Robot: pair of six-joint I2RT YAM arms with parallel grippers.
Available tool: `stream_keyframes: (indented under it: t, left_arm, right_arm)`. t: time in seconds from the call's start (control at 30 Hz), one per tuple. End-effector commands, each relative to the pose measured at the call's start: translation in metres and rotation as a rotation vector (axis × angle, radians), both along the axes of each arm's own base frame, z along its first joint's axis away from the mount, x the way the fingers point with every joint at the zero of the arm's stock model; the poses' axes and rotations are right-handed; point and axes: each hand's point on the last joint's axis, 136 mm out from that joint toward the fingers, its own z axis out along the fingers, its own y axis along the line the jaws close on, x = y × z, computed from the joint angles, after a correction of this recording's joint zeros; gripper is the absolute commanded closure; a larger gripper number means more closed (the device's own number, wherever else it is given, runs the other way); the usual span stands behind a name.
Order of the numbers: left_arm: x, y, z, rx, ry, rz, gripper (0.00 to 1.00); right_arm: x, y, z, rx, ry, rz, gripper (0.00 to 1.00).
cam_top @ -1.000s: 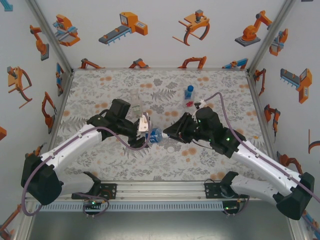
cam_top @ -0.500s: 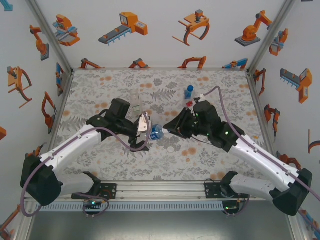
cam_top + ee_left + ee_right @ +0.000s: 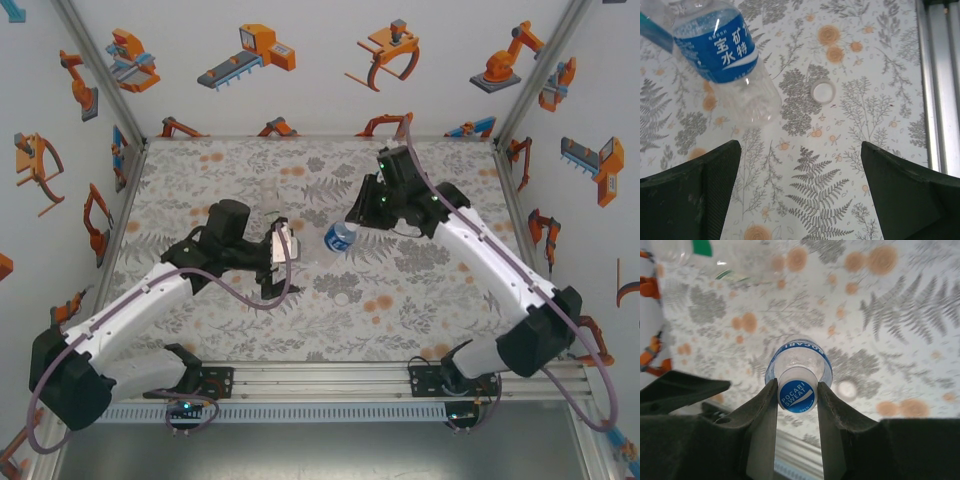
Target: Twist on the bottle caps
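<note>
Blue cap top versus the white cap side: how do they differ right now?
The cap sits on the water bottle, clamped by the right gripper. The blue top carries printed lettering; the white side is plain. Both are parts of one small round cap.

bottle [image 3: 722, 47]: clear glossy plastic | cap [image 3: 797, 395]: smooth white plastic, blue top

Water bottle [image 3: 725, 47] neck cut off at edge, clear bottle [image 3: 670, 249] blurred, cropped

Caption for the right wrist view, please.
Right gripper clamps the blue-topped white cap of the blue-labelled bottle, held over the floral table; a white disc lies below.
</note>
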Motion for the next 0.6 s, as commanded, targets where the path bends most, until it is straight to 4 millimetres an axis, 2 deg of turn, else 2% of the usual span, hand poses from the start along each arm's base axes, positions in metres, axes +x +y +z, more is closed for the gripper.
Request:
stream_keyframes:
  t: [0.0, 0.3, 0.57]
  left_arm:
    - [0.019, 0.007, 0.008, -0.013, -0.035, 0.121, 0.03]
    - [0.073, 0.028, 0.022, -0.013, 0.069, 0.489, 0.03]
    - [0.092, 0.036, 0.02, -0.031, 0.17, 0.55, 0.03]
  right_arm:
    - [0.025, -0.01, 0.002, -0.164, -0.085, 0.078, 1.0]
    - [0.104, -0.004, -0.008, -0.333, -0.158, 0.123, 1.0]
    - [0.153, 0.009, -0.015, -0.453, -0.201, 0.178, 1.0]
